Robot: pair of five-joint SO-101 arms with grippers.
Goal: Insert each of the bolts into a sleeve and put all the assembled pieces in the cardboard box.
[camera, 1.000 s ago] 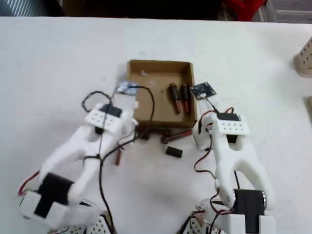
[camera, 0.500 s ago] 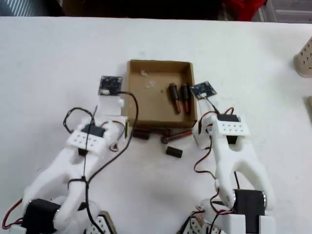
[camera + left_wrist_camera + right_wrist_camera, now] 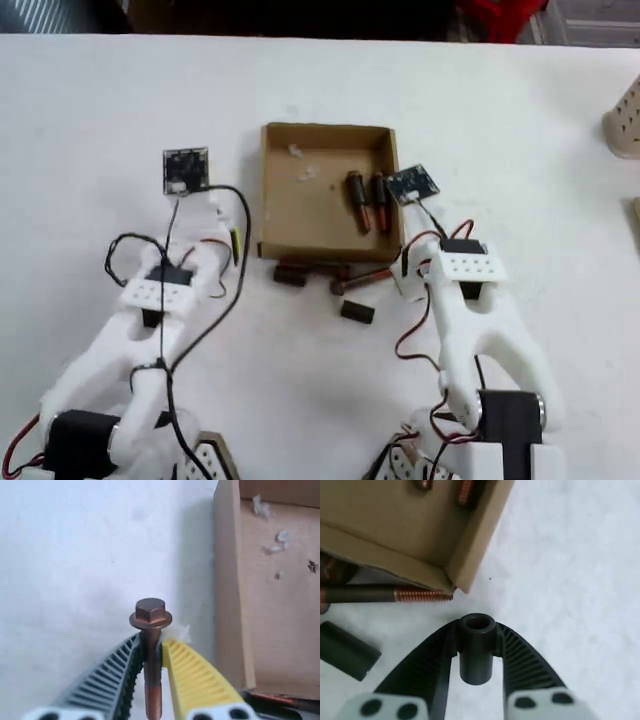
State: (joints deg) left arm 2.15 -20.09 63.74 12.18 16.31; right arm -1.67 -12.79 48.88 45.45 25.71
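To seat the bolt (image 3: pixel 151 618) cleanly, we judged that its shank and the bore of the sleeve (image 3: pixel 476 655) needed one shared axis before any push. Our left gripper (image 3: pixel 152 642), just left of the box (image 3: pixel 310 215), clamped the shank. The bolt ran along the jaws, hex head beyond the tips. Our right gripper (image 3: pixel 477 630), at the box's near right corner, pinched the sleeve, its open bore facing the wrist camera.

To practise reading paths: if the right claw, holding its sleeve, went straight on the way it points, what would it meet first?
Probably the cardboard box, at its near corner; depth is unclear.
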